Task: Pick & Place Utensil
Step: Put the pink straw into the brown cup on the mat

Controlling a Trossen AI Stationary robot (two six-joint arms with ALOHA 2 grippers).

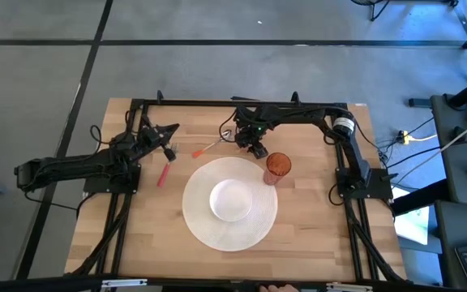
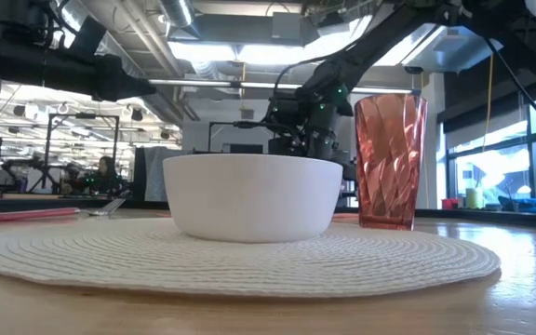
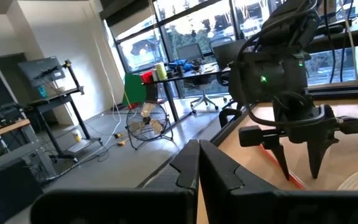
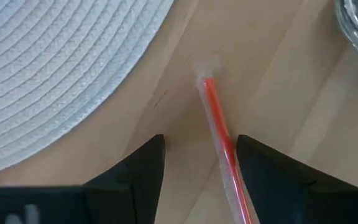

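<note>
We see right gripper (image 1: 255, 148) low over bench (image 1: 314, 235), jaws apart, straddling red-handled utensil (image 4: 219, 137) without touching. Utensil lies flat just beside white woven placemat (image 1: 205, 227). Bowl (image 1: 231, 199) sits on placemat, red tumbler (image 1: 278, 166) at its edge. Left gripper (image 1: 167, 131) waits at bench's left, jaws together.
</note>
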